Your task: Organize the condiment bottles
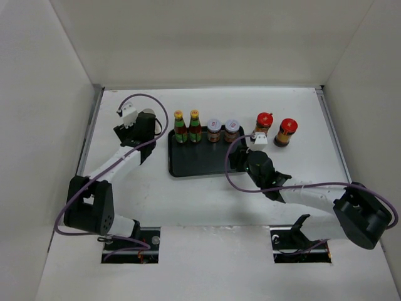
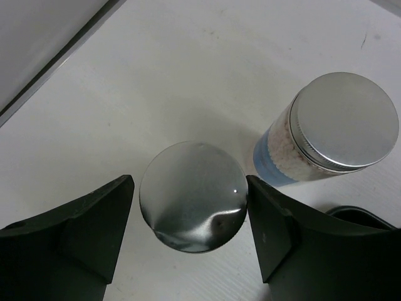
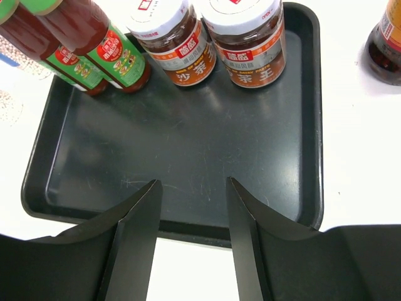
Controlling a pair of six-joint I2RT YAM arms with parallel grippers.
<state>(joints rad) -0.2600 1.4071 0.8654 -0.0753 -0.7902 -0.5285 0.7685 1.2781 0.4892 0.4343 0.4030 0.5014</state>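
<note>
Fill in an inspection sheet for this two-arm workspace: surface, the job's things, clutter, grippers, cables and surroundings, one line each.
Surface: white table, with a black tray in the middle.
Job's things: two yellow-capped bottles and two pale-lidded jars along the tray's far edge; two red-lidded jars on the table right of the tray; two grey-topped cylinders on the table left of it.
Clutter: nothing seen.
Grippers: left gripper open, its fingers either side of one cylinder with gaps; right gripper open and empty above the tray.
Cables: purple cables loop off both arms.
Surroundings: plain white walls on three sides.
</note>
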